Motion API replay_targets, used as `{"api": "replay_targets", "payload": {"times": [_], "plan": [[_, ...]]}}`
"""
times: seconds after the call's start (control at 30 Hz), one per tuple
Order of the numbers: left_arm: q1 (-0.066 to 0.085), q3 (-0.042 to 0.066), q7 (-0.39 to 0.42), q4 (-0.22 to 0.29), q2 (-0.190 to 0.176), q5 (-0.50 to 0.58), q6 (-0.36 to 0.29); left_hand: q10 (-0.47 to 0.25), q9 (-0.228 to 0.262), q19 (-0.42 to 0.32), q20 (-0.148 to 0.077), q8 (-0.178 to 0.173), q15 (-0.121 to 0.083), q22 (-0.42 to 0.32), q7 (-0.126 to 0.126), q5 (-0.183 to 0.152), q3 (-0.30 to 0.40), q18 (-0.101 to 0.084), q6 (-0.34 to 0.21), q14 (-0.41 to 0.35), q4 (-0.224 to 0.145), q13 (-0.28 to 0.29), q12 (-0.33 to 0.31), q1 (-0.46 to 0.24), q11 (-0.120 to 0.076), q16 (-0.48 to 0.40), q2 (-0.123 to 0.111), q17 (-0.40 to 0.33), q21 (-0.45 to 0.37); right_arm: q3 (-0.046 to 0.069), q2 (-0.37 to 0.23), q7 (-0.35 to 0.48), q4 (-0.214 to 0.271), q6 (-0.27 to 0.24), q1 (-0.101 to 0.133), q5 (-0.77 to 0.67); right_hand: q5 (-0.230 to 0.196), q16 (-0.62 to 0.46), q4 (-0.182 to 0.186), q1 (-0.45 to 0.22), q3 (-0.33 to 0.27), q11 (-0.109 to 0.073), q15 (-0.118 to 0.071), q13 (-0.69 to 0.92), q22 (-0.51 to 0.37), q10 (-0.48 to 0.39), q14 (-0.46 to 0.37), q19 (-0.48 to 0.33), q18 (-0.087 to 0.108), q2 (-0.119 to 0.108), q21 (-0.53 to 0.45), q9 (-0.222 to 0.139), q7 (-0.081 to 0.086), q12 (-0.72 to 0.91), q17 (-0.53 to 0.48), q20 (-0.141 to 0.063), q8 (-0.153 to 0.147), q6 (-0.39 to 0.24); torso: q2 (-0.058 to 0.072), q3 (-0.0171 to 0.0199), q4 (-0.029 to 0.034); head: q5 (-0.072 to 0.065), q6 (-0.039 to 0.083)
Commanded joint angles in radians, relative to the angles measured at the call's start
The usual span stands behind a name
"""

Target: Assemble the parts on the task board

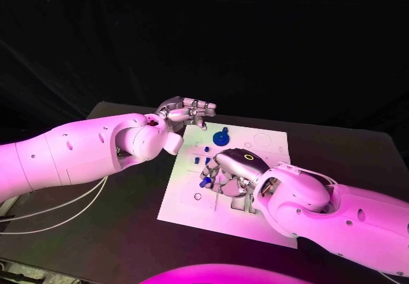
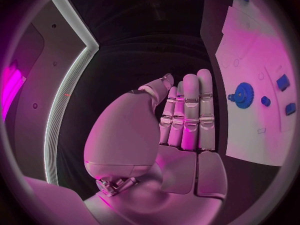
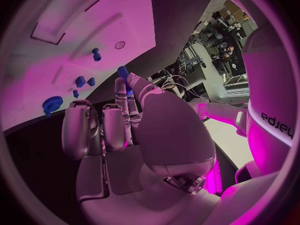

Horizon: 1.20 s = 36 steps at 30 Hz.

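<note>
Your right hand [image 3: 122, 130] pinches a small blue peg [image 3: 123, 74] at its fingertips; it looks light, stiff and slippery, so grip its shaft. Your left hand [image 2: 178, 120] is bare, its fingers pressed together.

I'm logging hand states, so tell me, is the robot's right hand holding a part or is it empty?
Holding one. In the right wrist view the right hand pinches a small blue part at its fingertips, above the task board.

The board [image 1: 256, 222] lies mid-bench [image 1: 102, 236]. A gear [image 1: 221, 138] sits near its far edge, with small parts [image 1: 197, 160] just nearer. The left hand [image 1: 189, 110] hangs beyond the far-left corner; the right hand [image 1: 231, 168] is over the middle.
</note>
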Motion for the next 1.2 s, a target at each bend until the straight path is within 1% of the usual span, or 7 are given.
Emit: {"api": "replay_targets", "payload": {"times": [0.03,0.2,0.37,0.47,0.6,0.8,1.2], "plan": [[0.001,0.001,0.002,0.002,0.004,-0.001,0.018,-0.006,-0.001,0.004,0.0,-0.001,0.004,-0.001,-0.003,-0.001,-0.005,0.013,-0.005,-0.007,0.002,0.001,0.004,-0.001,-0.001,-0.005,0.011,-0.001,-0.003,-0.003,0.024,0.026,-0.028,0.011,-0.019,-0.007,0.003,0.002,0.001,-0.004,0.008,0.003,-0.004,-0.001,0.174,-0.001,0.035,0.004,-0.013,0.001,-0.002,0.017,0.006,-0.005,-0.002,0.004,0.001,0.003,0.001,0.0004,-0.0018,0.01,-0.006],[0.001,0.0,0.002,0.002,0.007,-0.001,0.018,-0.006,-0.001,0.004,0.0,-0.001,0.004,-0.001,-0.003,-0.001,-0.005,0.013,-0.005,-0.007,0.002,0.001,0.004,-0.001,-0.001,-0.005,0.011,-0.001,-0.003,-0.008,0.055,0.033,-0.068,0.017,-0.045,-0.014,0.004,0.001,0.0,-0.004,0.008,0.003,-0.004,-0.001,0.174,-0.001,0.034,0.004,-0.012,0.001,-0.003,0.017,0.007,-0.005,-0.002,0.004,0.001,0.003,0.002,0.0008,-0.0012,0.018,-0.011],[0.001,0.0,0.002,0.002,0.01,-0.001,0.019,-0.006,-0.001,0.004,0.0,-0.001,0.004,-0.001,-0.003,-0.001,-0.005,0.013,-0.005,-0.007,0.002,0.001,0.004,-0.001,-0.001,-0.005,0.011,-0.001,-0.003,-0.01,0.077,0.035,-0.097,0.018,-0.061,-0.024,0.004,0.002,0.0,-0.004,0.009,0.003,-0.004,-0.001,0.174,-0.001,0.034,0.003,-0.012,0.001,-0.004,0.017,0.007,-0.005,-0.002,0.004,0.001,0.003,0.001,0.0016,-0.0011,0.019,-0.012],[0.001,0.0,0.002,0.001,0.01,-0.001,0.019,-0.006,-0.001,0.004,0.0,-0.001,0.004,-0.001,-0.003,-0.001,-0.005,0.013,-0.005,-0.007,0.002,0.001,0.004,-0.001,-0.001,-0.005,0.011,-0.001,-0.003,-0.011,0.083,0.036,-0.106,0.02,-0.065,-0.027,0.004,0.001,0.0,-0.004,0.009,0.003,-0.004,-0.001,0.173,0.0,0.034,0.003,-0.012,0.001,-0.005,0.017,0.007,-0.006,-0.003,0.004,0.001,0.003,0.001,0.0016,-0.001,0.019,-0.012],[0.001,0.0,0.001,0.001,0.01,-0.001,0.019,-0.006,-0.001,0.004,0.0,-0.001,0.004,-0.001,-0.003,-0.001,-0.005,0.013,-0.005,-0.007,0.002,0.001,0.004,-0.001,-0.001,-0.005,0.011,-0.001,-0.003,-0.011,0.09,0.036,-0.116,0.026,-0.069,-0.031,0.005,0.002,0.0,-0.004,0.009,0.003,-0.004,-0.001,0.173,0.0,0.034,0.003,-0.012,0.001,-0.005,0.017,0.008,-0.006,-0.002,0.004,0.001,0.002,0.001,0.0016,-0.0011,0.022,-0.017],[0.001,0.0,0.001,0.001,0.01,-0.001,0.019,-0.006,-0.001,0.004,0.0,-0.001,0.004,-0.001,-0.003,-0.001,-0.005,0.013,-0.005,-0.007,0.002,0.001,0.004,-0.001,-0.001,-0.005,0.011,-0.001,-0.003,-0.012,0.094,0.032,-0.129,0.037,-0.07,-0.035,0.005,0.002,0.0,-0.004,0.009,0.003,-0.004,-0.001,0.173,0.0,0.034,0.003,-0.012,0.001,-0.005,0.017,0.008,-0.006,-0.002,0.004,0.001,0.002,0.001,0.0019,-0.0023,0.023,-0.018],[0.001,0.0,0.0,0.001,0.01,-0.001,0.019,-0.006,-0.001,0.004,0.0,-0.001,0.004,-0.002,-0.003,-0.001,-0.006,0.013,-0.005,-0.007,0.001,0.001,0.006,-0.001,-0.001,-0.005,0.012,-0.002,-0.004,-0.013,0.093,0.026,-0.132,0.092,-0.071,-0.044,0.005,0.001,-0.002,-0.005,0.011,0.003,-0.003,0.0,0.174,0.002,0.034,0.003,-0.012,0.0,-0.005,0.018,0.008,-0.007,-0.003,0.004,0.002,0.004,0.001,0.002,-0.0013,0.024,-0.023]]}}
